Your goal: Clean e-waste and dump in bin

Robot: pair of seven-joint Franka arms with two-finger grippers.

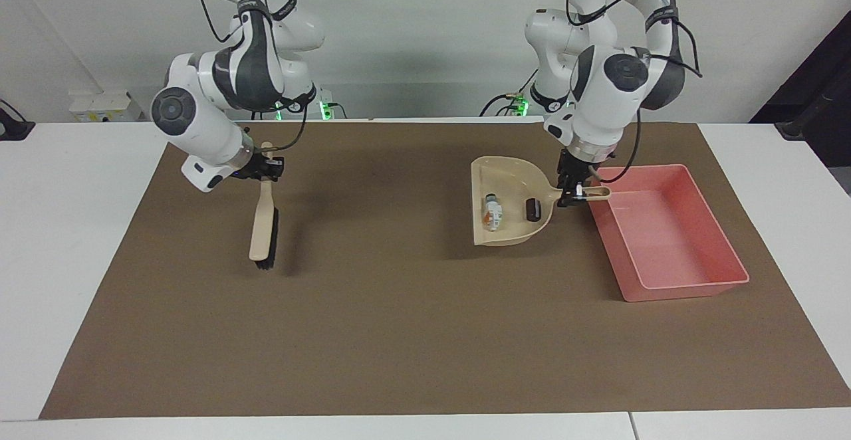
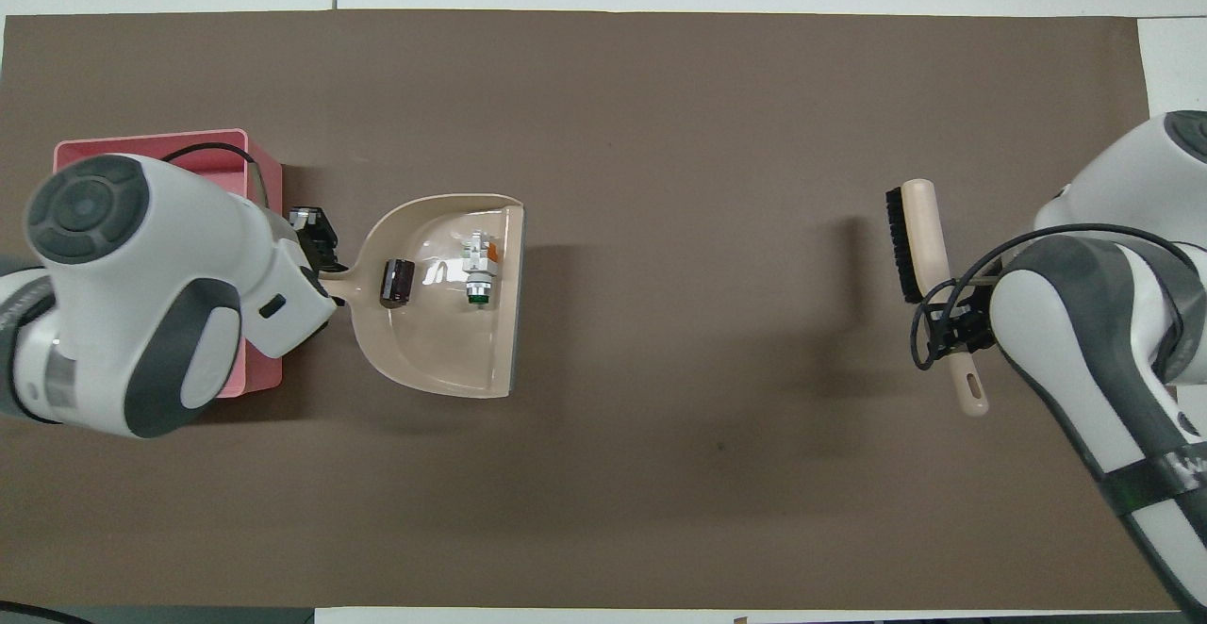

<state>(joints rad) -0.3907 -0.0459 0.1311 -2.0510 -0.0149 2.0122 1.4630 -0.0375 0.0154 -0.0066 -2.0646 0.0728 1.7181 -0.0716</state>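
While the left gripper (image 1: 576,192) clamps the dustpan (image 1: 508,204), the right gripper (image 1: 266,171) clamps the brush (image 1: 264,230); overhead partly hides the bin (image 1: 665,234).

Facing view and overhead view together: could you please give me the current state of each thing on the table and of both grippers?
Dustpan: lifted by its handle, holding both bits.
White bit: lying in the dustpan.
Dark block: lying in the dustpan, near the handle.
Bin: upright, nothing seen inside.
Brush: held by its handle.
Left gripper: shut on the dustpan.
Right gripper: shut on the brush.
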